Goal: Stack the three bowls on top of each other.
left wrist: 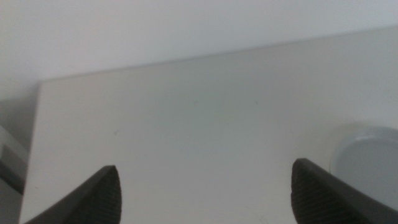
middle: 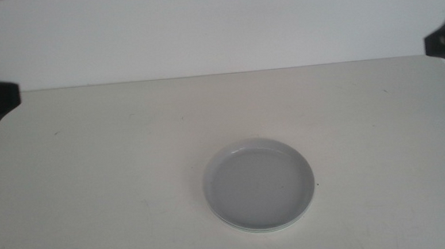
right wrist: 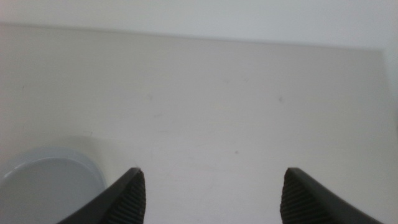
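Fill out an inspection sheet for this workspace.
Surface: plain off-white table, a few small specks.
Job's things: shallow round grey-blue dish on top of a stack; paler rims show beneath, count unclear.
Clutter: nothing seen.
Grippers: left gripper and right gripper both open, empty, above bare table beside the stack.
Cables: nothing seen.
Surroundings: plain pale wall behind; dark arm parts at both far table corners.

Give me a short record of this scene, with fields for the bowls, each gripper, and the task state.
bowls: one stack on the table, grey-blue bowl on top, lower rims only partly visible
left gripper: open, holding nothing, away from the stack
right gripper: open, holding nothing, away from the stack
task state: bowls appear stacked; the count of bowls underneath is hard to confirm
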### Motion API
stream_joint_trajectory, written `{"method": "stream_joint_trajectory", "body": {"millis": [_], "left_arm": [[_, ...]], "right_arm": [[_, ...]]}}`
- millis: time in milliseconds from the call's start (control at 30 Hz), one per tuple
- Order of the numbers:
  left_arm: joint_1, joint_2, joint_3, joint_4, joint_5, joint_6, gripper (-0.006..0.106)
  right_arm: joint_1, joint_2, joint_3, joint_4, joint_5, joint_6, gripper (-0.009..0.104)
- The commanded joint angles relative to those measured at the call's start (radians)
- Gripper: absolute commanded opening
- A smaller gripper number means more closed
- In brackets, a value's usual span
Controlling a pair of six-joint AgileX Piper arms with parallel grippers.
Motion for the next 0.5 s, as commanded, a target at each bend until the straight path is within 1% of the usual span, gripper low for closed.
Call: {"method": "stream_joint_trajectory", "body": {"millis": [0,100,200,367,467], "left_arm": [[-0.007,-0.091,0.051,-0.032,-0.129,-0.001,0.105],[-0.007,-0.195,0.155,-0.032,-0.191,0.002,0.105],[-0.007,-0.298,0.27,-0.032,-0.284,0.016,0.105],[-0.007,-0.428,0.42,-0.068,-0.486,0.016,0.105],[-0.007,-0.459,0.468,-0.071,-0.539,0.014,0.105]], "right_arm": [[-0.006,-0.104,0.063,-0.01,-0.155,-0.034,0.056],[-0.006,-0.203,0.182,-0.002,-0.258,-0.066,0.055],[-0.001,-0.309,0.293,0.027,-0.368,-0.104,0.055],[0.025,-0.446,0.449,0.026,-0.556,-0.159,0.055],[0.025,-0.485,0.48,0.025,-0.593,-0.168,0.055]]}}
